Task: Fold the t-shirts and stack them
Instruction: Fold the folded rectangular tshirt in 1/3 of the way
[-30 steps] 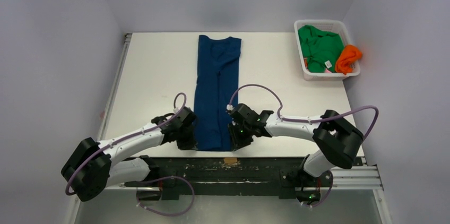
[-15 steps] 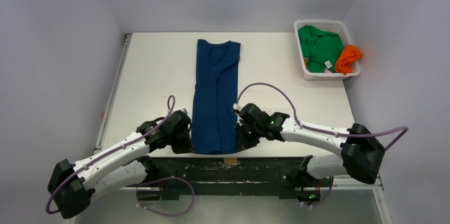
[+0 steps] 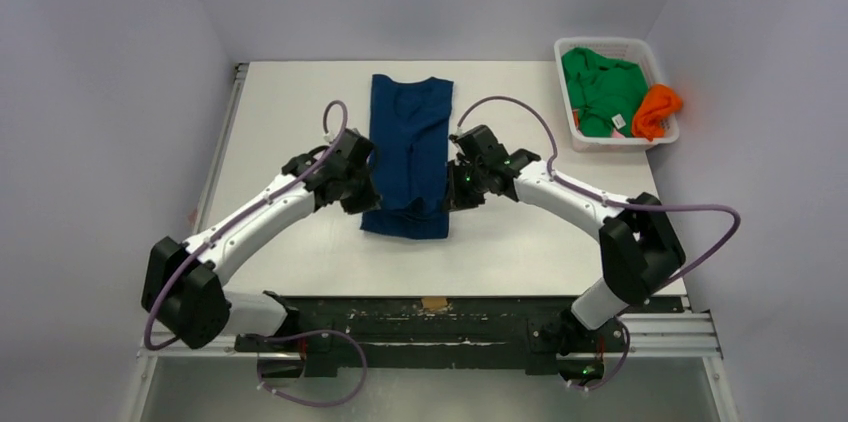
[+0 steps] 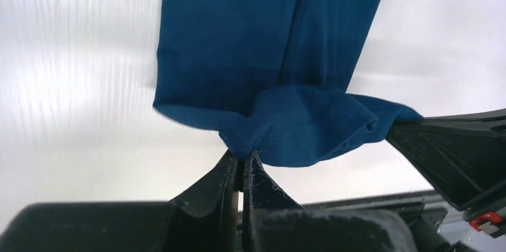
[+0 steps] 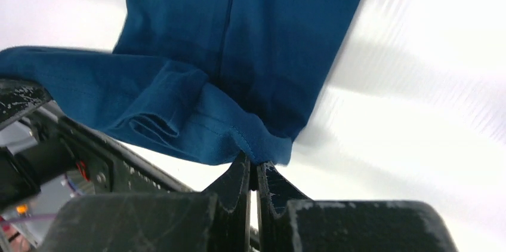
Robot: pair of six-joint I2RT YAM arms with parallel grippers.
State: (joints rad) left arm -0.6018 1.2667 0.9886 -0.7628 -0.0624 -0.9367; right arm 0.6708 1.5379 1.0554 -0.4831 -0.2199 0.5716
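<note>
The dark blue t-shirt (image 3: 410, 132) lies as a long narrow strip down the middle of the table, print hidden. Its near end is lifted and doubled back over the strip. My left gripper (image 3: 366, 198) is shut on the hem's left corner; in the left wrist view the pinched cloth (image 4: 280, 132) bunches right above the gripper (image 4: 243, 159). My right gripper (image 3: 452, 192) is shut on the right corner, and the stitched hem (image 5: 227, 132) sits at the gripper's tip (image 5: 256, 167). The green t-shirt (image 3: 600, 90) and orange t-shirt (image 3: 657, 110) lie crumpled in the basket.
The white lattice basket (image 3: 605, 42) stands at the table's far right corner. White tabletop (image 3: 290, 132) shows on both sides of the blue strip. A black rail (image 3: 440, 314) runs along the near edge by the arm bases.
Both grippers went from the near table edge toward the table's middle, lifting the blue shirt's near hem off the surface. The right gripper shut on the hem corner.
</note>
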